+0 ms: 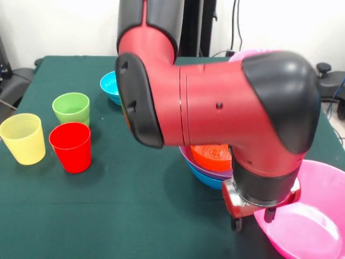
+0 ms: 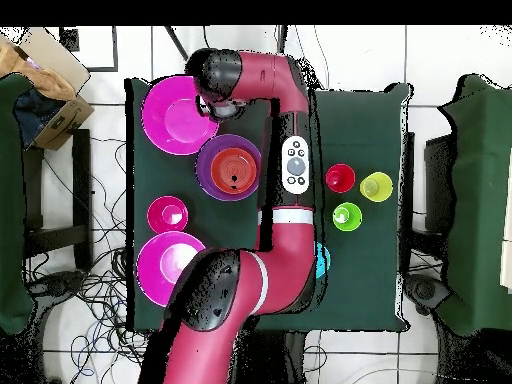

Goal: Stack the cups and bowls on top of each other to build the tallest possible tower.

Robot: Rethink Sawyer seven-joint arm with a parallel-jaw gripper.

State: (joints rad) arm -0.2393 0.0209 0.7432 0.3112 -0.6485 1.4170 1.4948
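The tower (image 1: 213,159) is an orange bowl nested in a purple bowl nested in a blue one; it also shows in the overhead view (image 2: 231,167). A big pink bowl (image 1: 310,224) sits on the table beside it, also in the overhead view (image 2: 172,115). My gripper (image 1: 252,218) is open, low over that bowl's rim nearest the tower, and it shows in the overhead view (image 2: 206,102). The yellow cup (image 1: 22,138), red cup (image 1: 70,147) and green cup (image 1: 71,108) stand upright together. A cyan bowl (image 1: 109,85) is behind them.
A second big pink bowl (image 2: 168,266) and a small crimson bowl (image 2: 167,214) sit near the robot's base; the arm hides the crimson one in the front view. My arm spans the table's middle. Chairs and cables surround the table.
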